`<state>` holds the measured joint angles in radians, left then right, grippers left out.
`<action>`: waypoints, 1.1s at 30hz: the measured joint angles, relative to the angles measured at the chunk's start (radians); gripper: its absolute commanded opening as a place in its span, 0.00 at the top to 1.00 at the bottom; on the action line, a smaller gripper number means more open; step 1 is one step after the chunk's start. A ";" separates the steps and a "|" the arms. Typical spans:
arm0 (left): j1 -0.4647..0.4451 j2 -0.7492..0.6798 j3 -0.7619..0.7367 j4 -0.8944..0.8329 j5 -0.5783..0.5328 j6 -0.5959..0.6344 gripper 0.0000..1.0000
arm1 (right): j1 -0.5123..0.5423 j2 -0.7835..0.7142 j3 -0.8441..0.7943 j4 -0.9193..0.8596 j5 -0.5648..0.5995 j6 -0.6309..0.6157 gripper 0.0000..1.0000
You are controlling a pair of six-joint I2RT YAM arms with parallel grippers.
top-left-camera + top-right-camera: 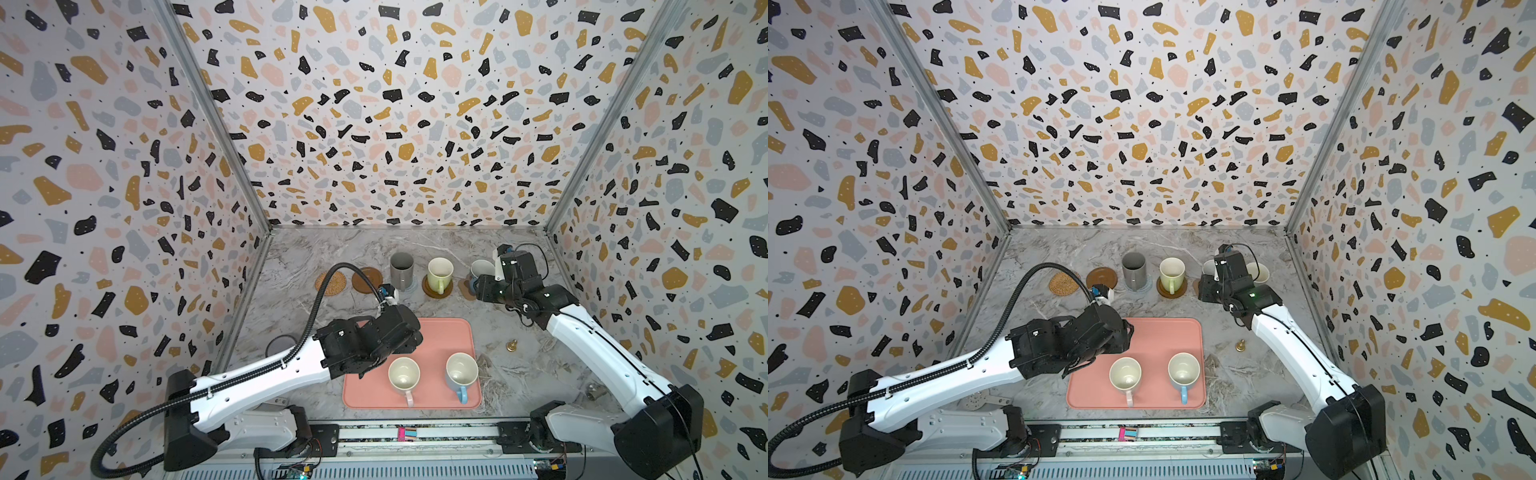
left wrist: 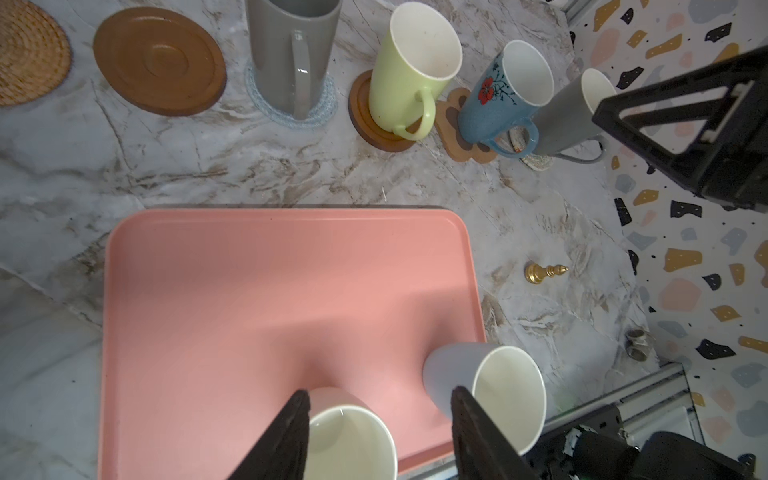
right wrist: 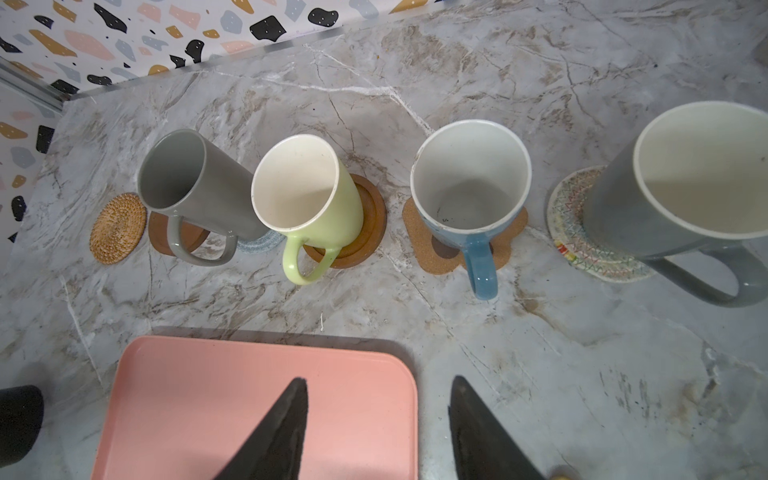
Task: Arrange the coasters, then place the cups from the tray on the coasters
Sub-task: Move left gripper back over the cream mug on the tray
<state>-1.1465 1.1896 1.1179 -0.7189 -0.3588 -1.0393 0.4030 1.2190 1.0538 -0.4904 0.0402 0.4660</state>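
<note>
now left tool (image 2: 380,390) spread, empty, high above pale pink mug (image 2: 349,440) on salmon tray (image 2: 249,291); right tool (image 3: 379,379) spread, empty, over desk (image 3: 582,374) nr tray corner.

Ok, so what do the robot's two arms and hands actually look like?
The left arm and right arm have white shells with black joints and bases. A black ribbed hose loops along the left one; thin black wires run on the right. The left hand and right hand each have two black tapering fingers.
</note>
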 measured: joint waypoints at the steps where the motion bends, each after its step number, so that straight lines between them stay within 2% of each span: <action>1: -0.023 -0.008 -0.006 -0.011 -0.004 -0.028 0.44 | 0.000 0.000 0.000 0.004 0.000 -0.005 0.44; 8: -0.163 -0.016 -0.018 -0.077 -0.025 -0.180 0.43 | 0.000 0.002 0.000 0.029 -0.010 -0.032 0.44; 16: -0.255 -0.020 -0.017 -0.182 -0.035 -0.312 0.41 | 0.000 0.008 -0.006 0.060 -0.029 -0.046 0.44; 23: -0.355 -0.021 -0.060 -0.149 0.002 -0.423 0.40 | -0.007 0.008 -0.019 0.078 -0.037 -0.047 0.43; 33: -0.391 0.023 -0.118 -0.113 0.072 -0.476 0.39 | -0.014 0.008 -0.026 0.088 -0.048 -0.049 0.44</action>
<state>-1.5375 1.2129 1.0000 -0.8318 -0.2867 -1.5154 0.3885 1.2274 1.0283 -0.4026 -0.0082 0.4168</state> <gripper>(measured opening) 0.605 0.565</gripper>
